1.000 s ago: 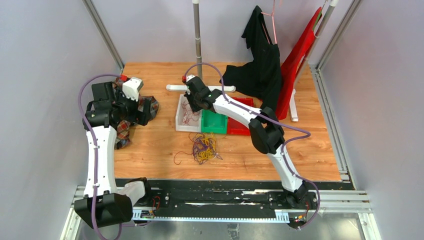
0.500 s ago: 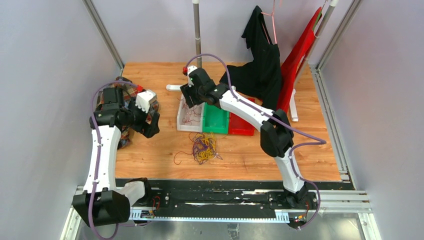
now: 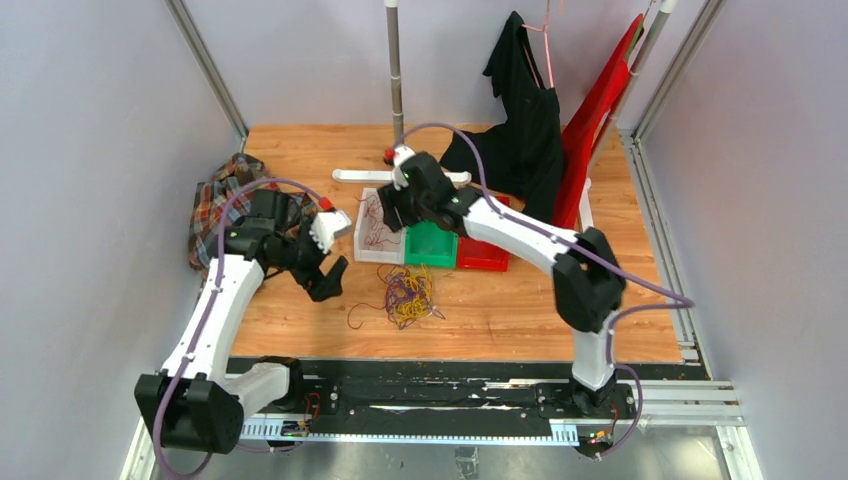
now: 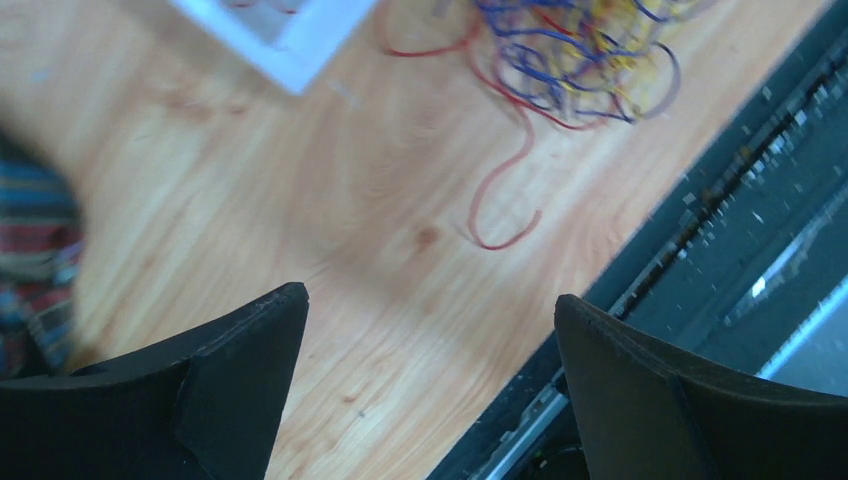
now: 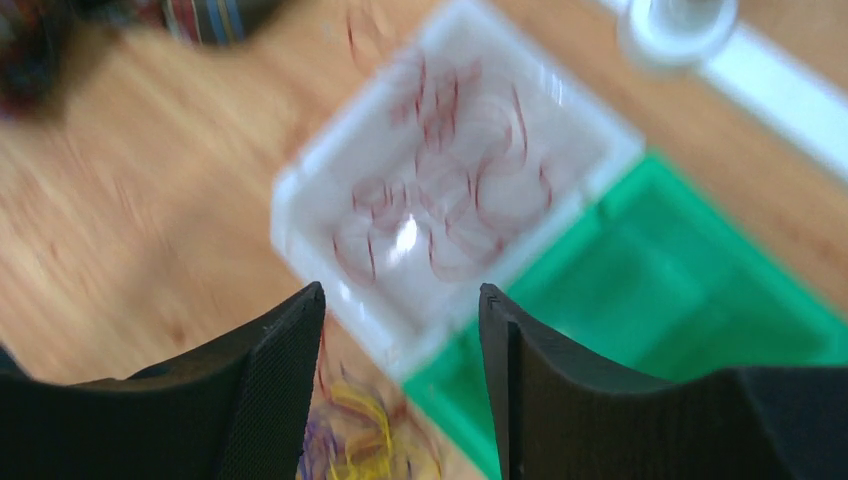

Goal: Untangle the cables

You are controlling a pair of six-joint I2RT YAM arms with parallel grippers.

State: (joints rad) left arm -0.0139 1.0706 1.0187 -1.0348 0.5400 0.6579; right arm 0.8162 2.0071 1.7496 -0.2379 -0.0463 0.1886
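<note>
Cable tangle point(image 3: 408, 297) loose on the worktop point(image 3: 500, 320), near centre: yellow and blue-purple strands, some red. Just on the near side of the bins; touching or not, cannot tell. Second lot, red strands point(image 3: 377, 230) only, inside the white bin point(image 3: 360, 255), at 12 o'clock from the tangle. Green bin point(image 3: 430, 247) against the white one at 3 o'clock.

Left jaws: spread wide, nothing between, over bare wood between 9 and 10 o'clock of the tangle. From the left wrist, tangle up at 1 o'clock, clear of both fingers.

Right jaws: apart, empty, hanging over the white bin. Tangle at 6 o'clock from them in the top view. From the right wrist, only a blurred yellow edge low in frame.

Nearer arm: close call from above. Probably the left arm point(image 3: 215, 310), already turned toward the tangle; right arm point(image 3: 520, 232) over the bin.

Shape: roundish clump, no strong long axis, slightly longer along 12–6. One loose red strand point(image 4: 476, 205) trailing out toward 8 o'clock in the top view, axis roughly 2–8, free end toward the left jaws. Likely the easiest first pinch, as a judgement only.
</note>
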